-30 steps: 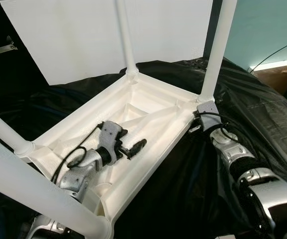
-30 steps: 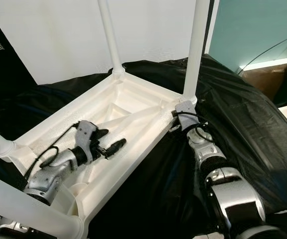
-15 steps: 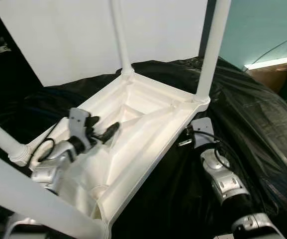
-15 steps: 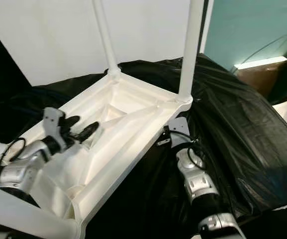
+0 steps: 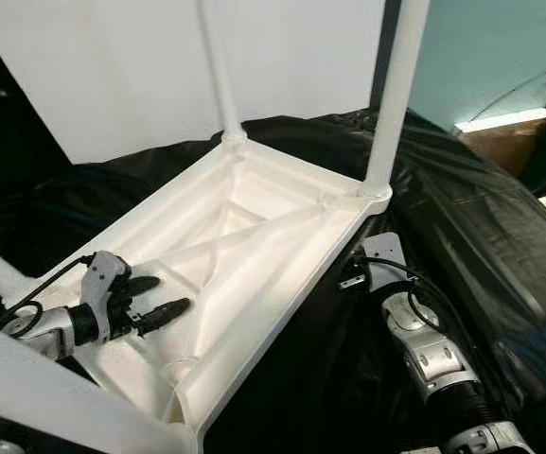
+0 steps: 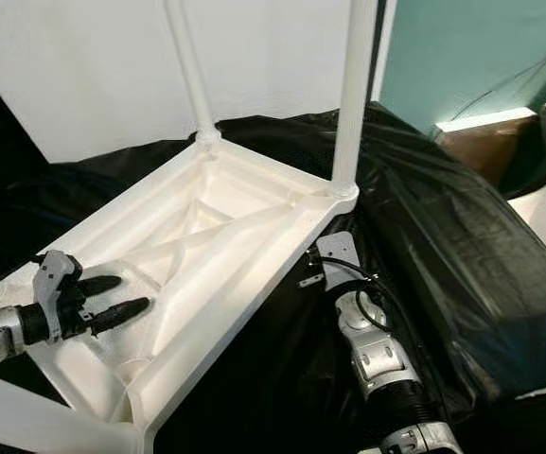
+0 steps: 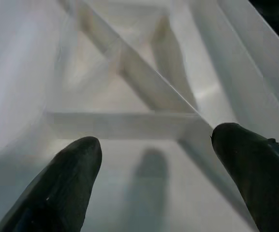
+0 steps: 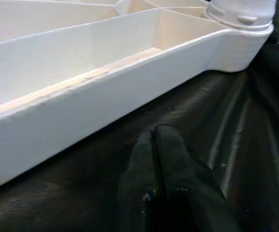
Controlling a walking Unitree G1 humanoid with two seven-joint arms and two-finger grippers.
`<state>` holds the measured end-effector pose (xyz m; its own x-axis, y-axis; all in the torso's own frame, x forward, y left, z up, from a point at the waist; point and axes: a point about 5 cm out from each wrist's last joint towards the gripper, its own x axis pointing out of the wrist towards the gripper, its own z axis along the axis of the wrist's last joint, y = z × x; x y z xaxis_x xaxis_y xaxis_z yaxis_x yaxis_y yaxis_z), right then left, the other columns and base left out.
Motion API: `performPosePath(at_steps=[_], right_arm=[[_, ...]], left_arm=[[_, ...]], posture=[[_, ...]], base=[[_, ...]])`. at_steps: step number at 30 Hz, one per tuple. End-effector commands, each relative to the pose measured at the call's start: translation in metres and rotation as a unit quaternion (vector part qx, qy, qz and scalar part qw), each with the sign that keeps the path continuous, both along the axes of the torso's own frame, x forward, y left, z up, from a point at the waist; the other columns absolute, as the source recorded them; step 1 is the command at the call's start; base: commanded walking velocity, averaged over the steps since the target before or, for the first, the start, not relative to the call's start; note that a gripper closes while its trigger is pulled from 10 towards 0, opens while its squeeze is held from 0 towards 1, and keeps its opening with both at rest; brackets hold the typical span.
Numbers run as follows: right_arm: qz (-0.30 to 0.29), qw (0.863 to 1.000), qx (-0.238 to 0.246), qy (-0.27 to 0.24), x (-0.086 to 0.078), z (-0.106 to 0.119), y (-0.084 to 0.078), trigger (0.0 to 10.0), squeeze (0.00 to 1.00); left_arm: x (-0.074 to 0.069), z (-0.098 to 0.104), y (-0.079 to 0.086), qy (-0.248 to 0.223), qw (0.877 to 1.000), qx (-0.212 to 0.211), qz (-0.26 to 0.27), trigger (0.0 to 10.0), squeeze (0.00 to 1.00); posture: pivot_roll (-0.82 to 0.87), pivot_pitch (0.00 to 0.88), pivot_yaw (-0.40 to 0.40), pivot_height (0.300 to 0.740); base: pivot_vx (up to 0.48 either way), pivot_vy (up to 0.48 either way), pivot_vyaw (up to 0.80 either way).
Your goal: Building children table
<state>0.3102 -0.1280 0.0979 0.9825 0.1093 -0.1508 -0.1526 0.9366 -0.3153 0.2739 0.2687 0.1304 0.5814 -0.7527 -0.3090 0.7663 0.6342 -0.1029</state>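
White plastic makes up the children's table (image 5: pixel 254 227), which lies upside down on a black sheet (image 5: pixel 462 218), its ribbed underside facing up. Legs are already seated in the corners: one far leg (image 5: pixel 218 76) at the far left corner, another far leg (image 5: pixel 394 95) at the far right corner, and a near leg (image 5: pixel 55 397) crossing the foreground at the near left, with a further one partly visible at the left edge. By this judgement the assembly is nearly finished, and what likely remains is checking the legs and turning the table upright. The left gripper (image 5: pixel 154 298) hovers inside the near left part of the underside, just above the ribs, its two black fingers spread apart and holding nothing. The right gripper (image 8: pixel 161 145) rests low on the black sheet just right of the table's long right rim, near the far right corner, its fingers pressed together and empty, apart from the rim.
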Motion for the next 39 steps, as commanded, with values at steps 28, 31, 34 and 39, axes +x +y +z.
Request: performPosePath(at_steps=[28,31,34,39], right_arm=[[0.003,1.0,0.0,0.031,-0.006,-0.006,0.004,10.0,0.0],[0.003,0.999,-0.001,0.034,-0.006,-0.006,0.004,10.0,0.0],[0.005,0.999,-0.002,0.036,-0.006,-0.007,0.005,10.0,0.0],[0.007,0.999,-0.003,0.037,-0.005,-0.007,0.005,10.0,0.0]], left_arm=[[-0.038,0.014,0.057,0.111,0.974,0.113,-0.163,10.0,0.89],[-0.043,0.014,0.056,0.121,0.965,0.134,-0.193,10.0,0.89],[-0.043,0.017,0.058,0.123,0.96,0.145,-0.208,10.0,0.89],[-0.042,0.025,0.064,0.121,0.96,0.154,-0.202,10.0,0.9]], posture=[[-0.03,0.009,0.033,0.74],[-0.02,0.009,0.028,0.74],[-0.02,0.007,0.026,0.74],[-0.02,0.005,0.028,0.74]], base=[[0.0,0.0,0.0],[0.0,0.0,0.0],[0.0,0.0,0.0],[0.0,0.0,0.0]])
